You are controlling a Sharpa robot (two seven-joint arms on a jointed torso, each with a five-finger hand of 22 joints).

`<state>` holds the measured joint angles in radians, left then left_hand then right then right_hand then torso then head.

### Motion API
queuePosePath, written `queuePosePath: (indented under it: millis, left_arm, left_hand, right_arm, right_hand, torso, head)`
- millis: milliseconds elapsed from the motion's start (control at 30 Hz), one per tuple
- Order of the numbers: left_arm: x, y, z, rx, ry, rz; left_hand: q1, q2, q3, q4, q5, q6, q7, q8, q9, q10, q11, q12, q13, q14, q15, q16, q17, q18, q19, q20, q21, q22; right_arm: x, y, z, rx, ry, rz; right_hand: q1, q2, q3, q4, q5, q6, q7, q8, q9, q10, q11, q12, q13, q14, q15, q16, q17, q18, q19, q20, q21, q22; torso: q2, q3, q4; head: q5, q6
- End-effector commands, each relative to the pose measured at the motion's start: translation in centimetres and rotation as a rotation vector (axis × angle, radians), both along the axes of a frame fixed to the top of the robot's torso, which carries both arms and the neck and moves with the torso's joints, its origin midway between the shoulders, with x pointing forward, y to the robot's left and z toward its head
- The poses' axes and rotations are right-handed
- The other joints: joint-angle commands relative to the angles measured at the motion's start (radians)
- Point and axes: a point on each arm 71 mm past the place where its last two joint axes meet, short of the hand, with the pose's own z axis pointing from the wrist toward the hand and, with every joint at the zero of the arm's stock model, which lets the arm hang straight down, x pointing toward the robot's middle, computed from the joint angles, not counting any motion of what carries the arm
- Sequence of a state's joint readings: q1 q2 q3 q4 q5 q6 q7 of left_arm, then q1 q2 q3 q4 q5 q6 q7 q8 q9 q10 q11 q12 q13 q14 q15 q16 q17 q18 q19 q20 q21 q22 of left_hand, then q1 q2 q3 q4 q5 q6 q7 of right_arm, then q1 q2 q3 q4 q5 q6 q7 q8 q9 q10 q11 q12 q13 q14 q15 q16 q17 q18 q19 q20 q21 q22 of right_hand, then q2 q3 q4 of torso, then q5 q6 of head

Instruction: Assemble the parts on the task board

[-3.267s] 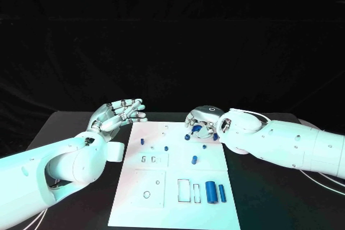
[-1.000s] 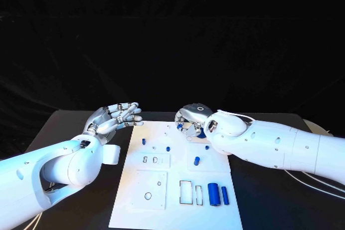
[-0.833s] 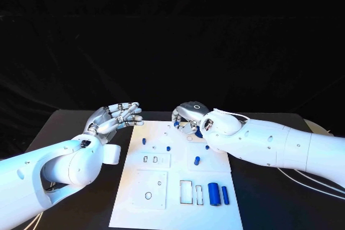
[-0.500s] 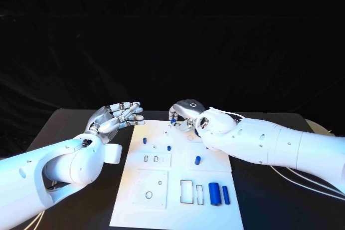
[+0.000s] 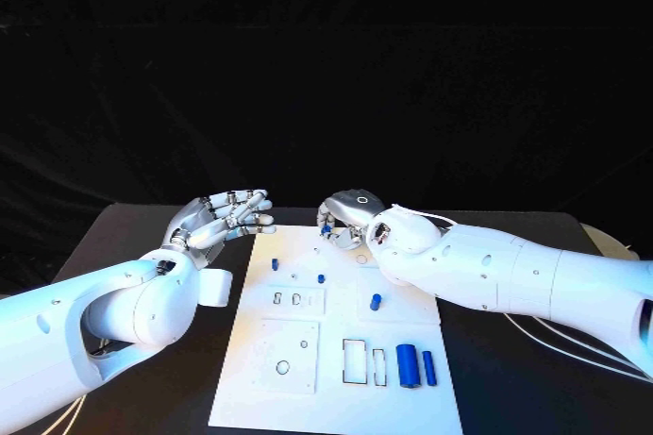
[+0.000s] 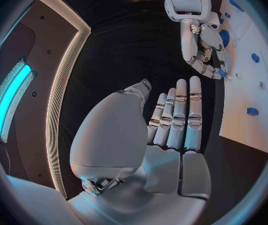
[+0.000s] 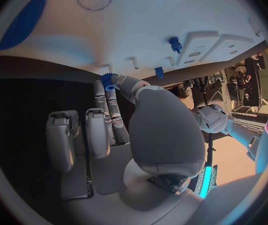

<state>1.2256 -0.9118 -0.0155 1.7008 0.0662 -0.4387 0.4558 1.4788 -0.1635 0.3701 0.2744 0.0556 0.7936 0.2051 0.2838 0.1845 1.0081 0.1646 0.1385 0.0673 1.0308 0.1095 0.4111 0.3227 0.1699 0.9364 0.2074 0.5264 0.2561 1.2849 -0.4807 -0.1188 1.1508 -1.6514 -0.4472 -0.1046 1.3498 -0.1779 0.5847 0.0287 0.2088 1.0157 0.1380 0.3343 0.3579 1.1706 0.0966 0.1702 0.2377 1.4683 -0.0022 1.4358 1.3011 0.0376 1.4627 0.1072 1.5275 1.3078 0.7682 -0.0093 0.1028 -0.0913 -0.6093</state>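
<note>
Your black bench carries the white task board (image 5: 341, 359). Your right hand (image 5: 343, 224) pinches a small toothed blue part (image 7: 107, 80) above the board's far edge; the left hand (image 5: 218, 223) hovers beside it, fingers apart, holding nothing. Nearer you, two smooth blue cylinders (image 5: 416, 365) lie loose beside empty rectangular slots, so most assembly looks undone.

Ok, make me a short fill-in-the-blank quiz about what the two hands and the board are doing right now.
1. The right hand pinches a small ____ part.
2. The left hand holds ____.
3. The board is coloured ____.
4. The two biggest parts lie at the board's ____ edge, by the robot.

Missing words: blue; nothing; white; near
</note>
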Motion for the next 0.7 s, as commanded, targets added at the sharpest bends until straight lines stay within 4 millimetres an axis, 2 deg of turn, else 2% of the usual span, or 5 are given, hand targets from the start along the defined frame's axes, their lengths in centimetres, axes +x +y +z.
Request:
queuePosePath:
  millis: [33,700]
  left_arm:
    - [-0.03,-0.27,0.3,-0.008,-0.012,-0.019]
    - [0.03,-0.33,0.35,-0.007,-0.012,-0.021]
  left_hand:
    - [0.007,-0.001,0.005,0.0,-0.003,0.0,0.019,-0.003,-0.001,0.004,0.003,-0.007,-0.001,-0.004,0.0,0.001,0.001,0.011,0.005,-0.001,0.007,0.001]
    - [0.008,-0.002,0.007,-0.001,-0.003,0.0,0.019,-0.004,-0.002,0.004,0.003,-0.008,-0.001,-0.005,0.0,0.001,0.002,0.011,0.005,-0.002,0.008,0.002]
  right_arm:
    - [-0.06,0.24,-0.14,-0.009,0.01,0.013]
    - [0.17,0.61,-0.94,-0.032,0.047,0.011]
  right_hand:
    - [0.017,0.019,0.001,-0.007,0.003,-0.007,0.001,0.006,0.001,0.03,-0.029,0.002,0.023,0.053,-0.005,0.003,0.0,-0.019,0.057,-0.007,0.002,0.187]
    - [0.003,0.016,0.0,-0.006,-0.003,-0.019,0.003,0.002,0.008,0.017,-0.025,-0.003,0.026,0.052,-0.002,0.002,-0.006,-0.017,0.05,-0.005,-0.003,0.178]
  torso:
    - [0.0,-0.0003,0.0004]
    - [0.0,-0.0036,0.0093]
  head:
    - [0.0,-0.002]
    - [-0.005,-0.006]
